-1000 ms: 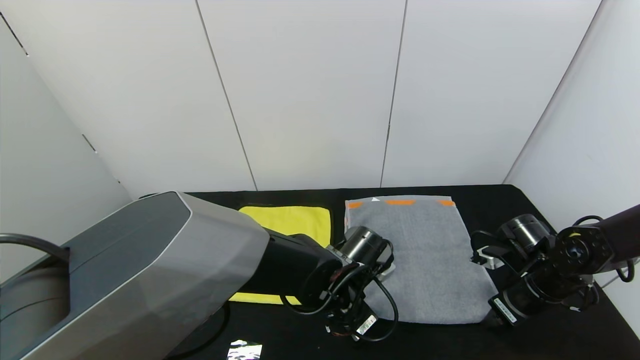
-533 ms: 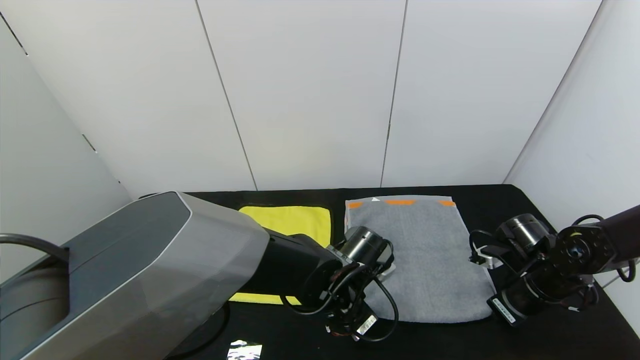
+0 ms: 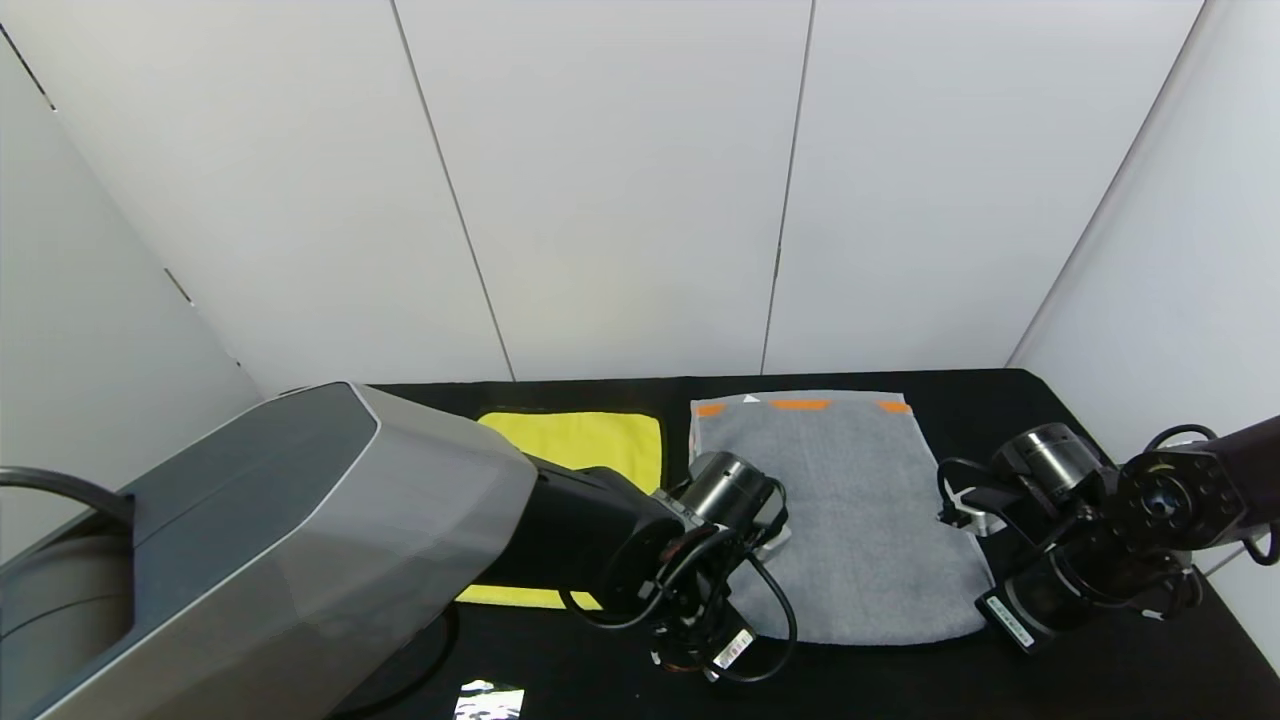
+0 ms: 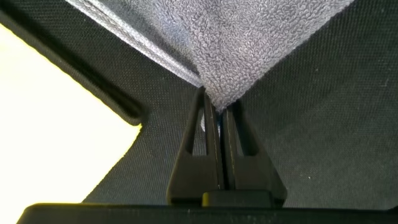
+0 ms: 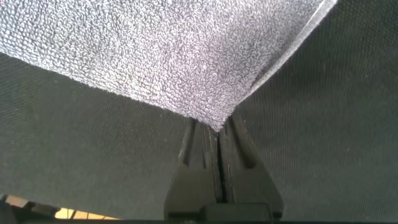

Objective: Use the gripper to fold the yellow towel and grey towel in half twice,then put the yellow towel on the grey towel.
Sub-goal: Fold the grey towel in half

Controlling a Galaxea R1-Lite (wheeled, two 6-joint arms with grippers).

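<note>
Both grippers, left (image 4: 214,112) and right (image 5: 214,127), are pinching the grey towel's (image 3: 850,500) near corners, its first fold not yet started, yellow towel (image 3: 590,440) waiting.

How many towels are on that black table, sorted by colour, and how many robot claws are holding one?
Grey terry towels with orange band: 1
Bright yellow soft towels: 1
Towels in total: 2
Grippers pinching a near corner of the grey towel: 2, the left gripper and the right gripper
Total things counted: 4
</note>
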